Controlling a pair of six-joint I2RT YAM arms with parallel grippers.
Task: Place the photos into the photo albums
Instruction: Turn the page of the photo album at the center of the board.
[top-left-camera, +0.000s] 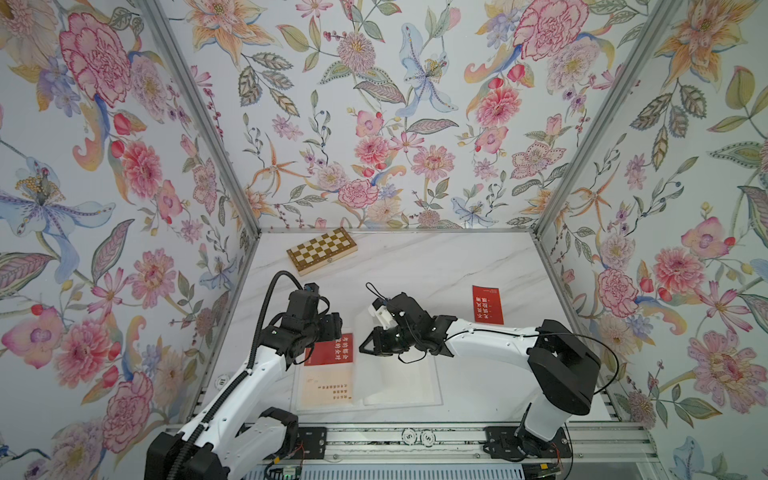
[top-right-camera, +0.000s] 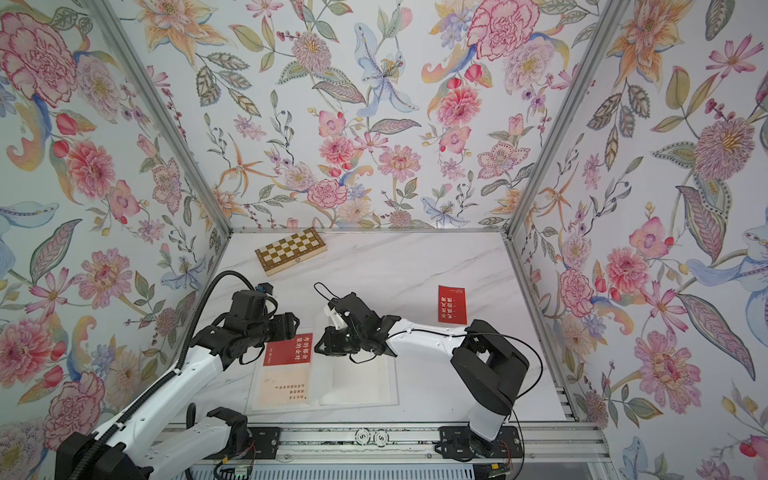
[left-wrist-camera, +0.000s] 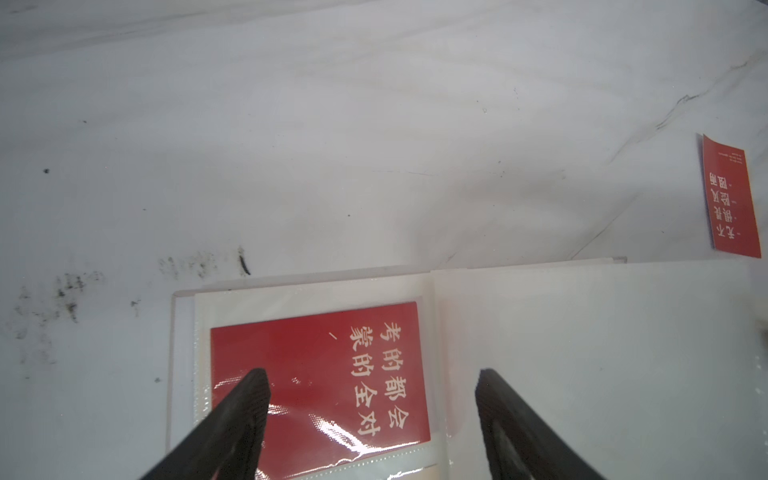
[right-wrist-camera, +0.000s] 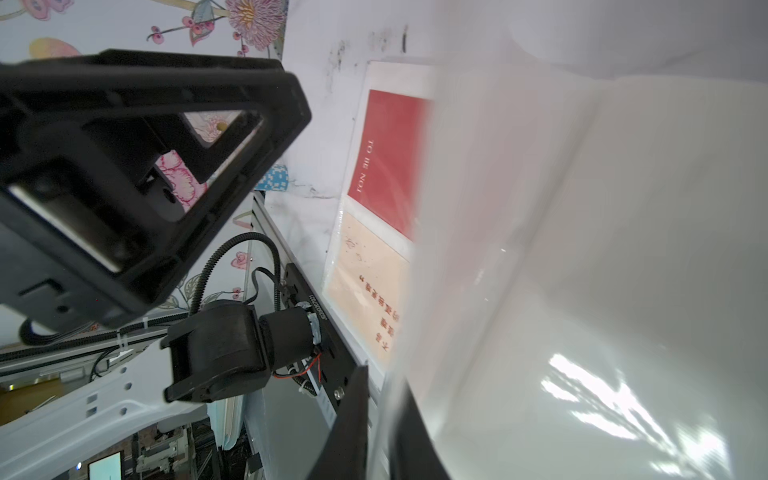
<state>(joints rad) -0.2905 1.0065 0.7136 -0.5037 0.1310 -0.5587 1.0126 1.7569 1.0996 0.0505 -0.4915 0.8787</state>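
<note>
The photo album (top-left-camera: 399, 388) (top-right-camera: 357, 388) lies open at the table's near middle. Its left page holds a red photo (top-left-camera: 332, 351) (left-wrist-camera: 332, 374) (right-wrist-camera: 386, 162) and, below it, a cream photo (top-left-camera: 328, 390) (right-wrist-camera: 365, 291), both in clear sleeves. My left gripper (left-wrist-camera: 372, 376) hovers open over the sleeved red photo, with nothing between its fingers. My right gripper (top-left-camera: 370, 345) (right-wrist-camera: 380, 386) is shut on the edge of a translucent album page (right-wrist-camera: 540, 249), which it holds lifted off the right side. Another red photo (top-left-camera: 487, 304) (top-right-camera: 453, 304) (left-wrist-camera: 731, 199) lies loose at the right.
A checkered wooden chessboard box (top-left-camera: 322, 250) (top-right-camera: 291, 250) sits at the back left near the wall. Flowered walls close in the back and both sides. A metal rail (top-left-camera: 415, 436) carrying both arm bases runs along the front edge.
</note>
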